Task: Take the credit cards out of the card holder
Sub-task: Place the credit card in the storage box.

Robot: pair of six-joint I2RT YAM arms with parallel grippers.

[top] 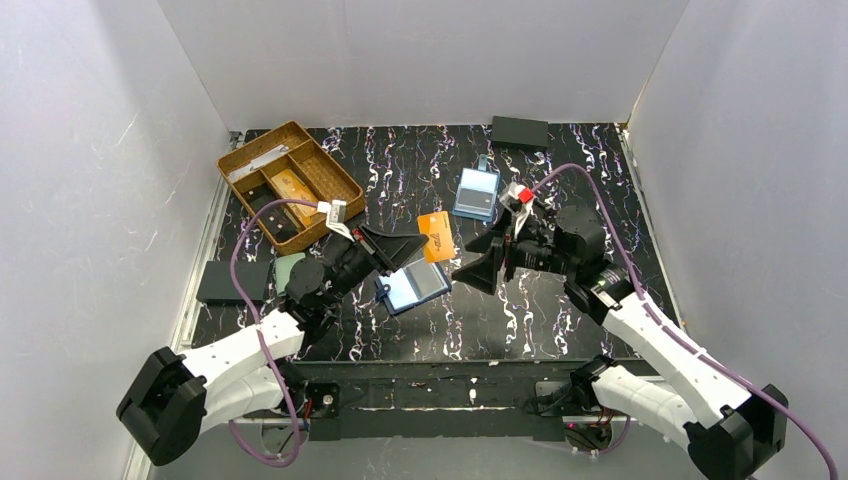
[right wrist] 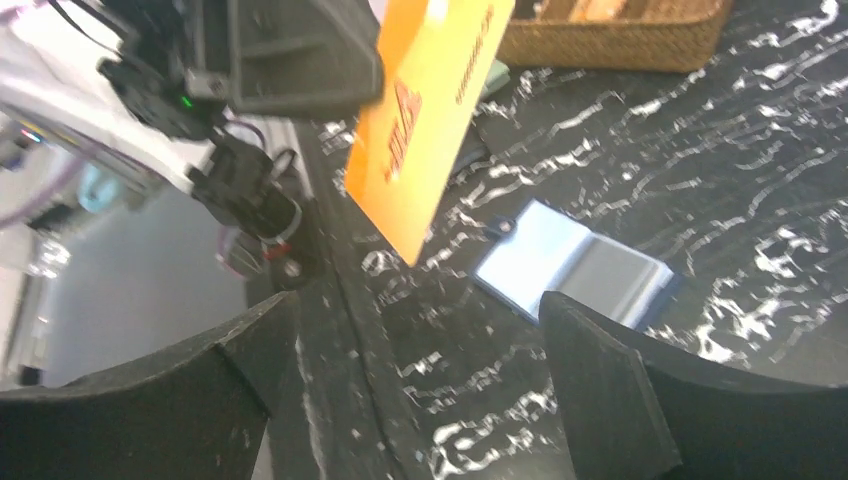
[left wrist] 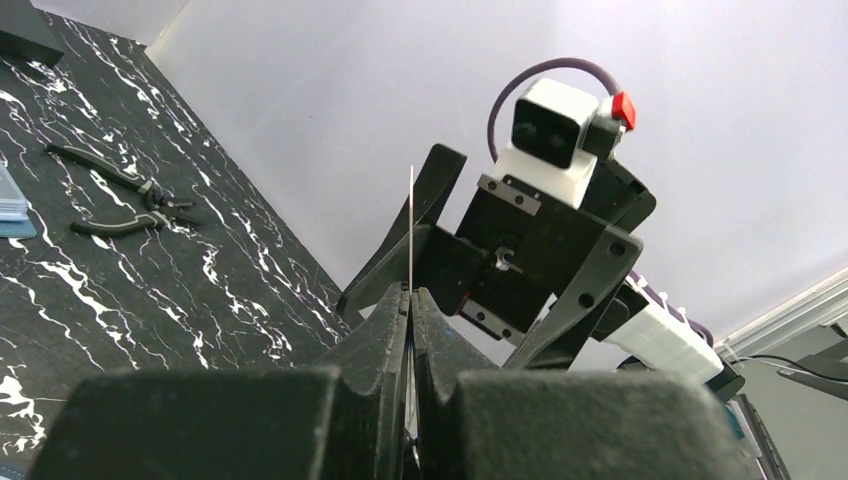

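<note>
An orange credit card (top: 436,236) hangs above the table, pinched at one edge by my left gripper (top: 418,244). In the left wrist view the jaws of the left gripper (left wrist: 411,292) are shut on the card (left wrist: 411,225), which shows edge-on as a thin line. The card holder (top: 415,288) lies open on the table below, its light blue inside facing up. My right gripper (top: 478,257) stands open and empty just right of the card. In the right wrist view the card (right wrist: 425,110) and holder (right wrist: 575,275) lie beyond the right gripper (right wrist: 420,305).
A wicker tray (top: 238,160) with compartments stands at the back left. A light blue clear case (top: 476,192) and a black box (top: 520,132) lie behind the grippers. A flat black rectangle (top: 235,282) and a green pouch (top: 289,268) are at the left. Pliers (left wrist: 120,195) lie on the table.
</note>
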